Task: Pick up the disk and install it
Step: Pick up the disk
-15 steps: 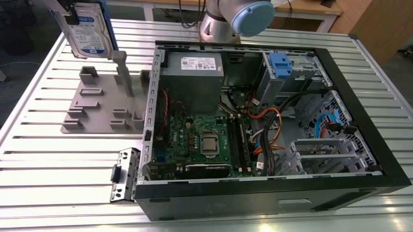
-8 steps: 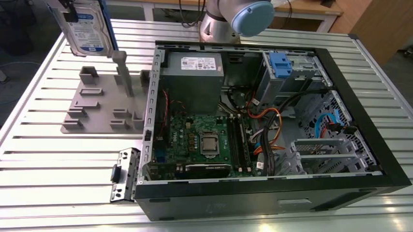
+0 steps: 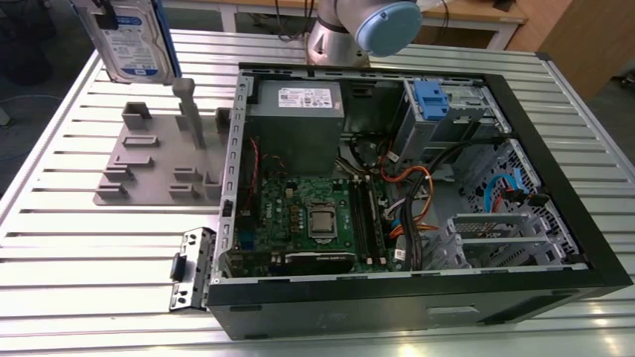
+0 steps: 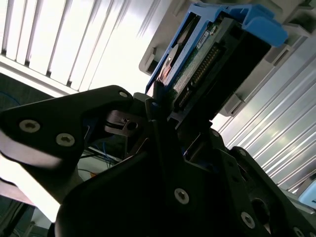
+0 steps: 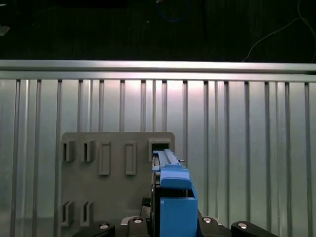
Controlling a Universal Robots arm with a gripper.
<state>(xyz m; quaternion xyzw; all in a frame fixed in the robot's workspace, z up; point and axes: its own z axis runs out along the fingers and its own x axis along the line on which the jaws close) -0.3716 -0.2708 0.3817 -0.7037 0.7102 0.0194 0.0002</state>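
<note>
Black claw (image 4: 154, 109) clamped tight on the disk (image 4: 210, 54), pinching one end. Holds it upright in the air, white-and-blue label showing, at the exterior view's left (image 3: 134, 41), above the far edge of the grey fixture plate (image 3: 149, 175) and clear of its pegs. Farther out, blue-capped arm joint (image 3: 387, 26) behind the open computer case (image 3: 397, 306). Inside the case, grey cage with a blue tab (image 3: 429, 100) and grey box with a white sticker (image 3: 296, 123). Everything on the slatted metal bench (image 3: 59, 249).
</note>
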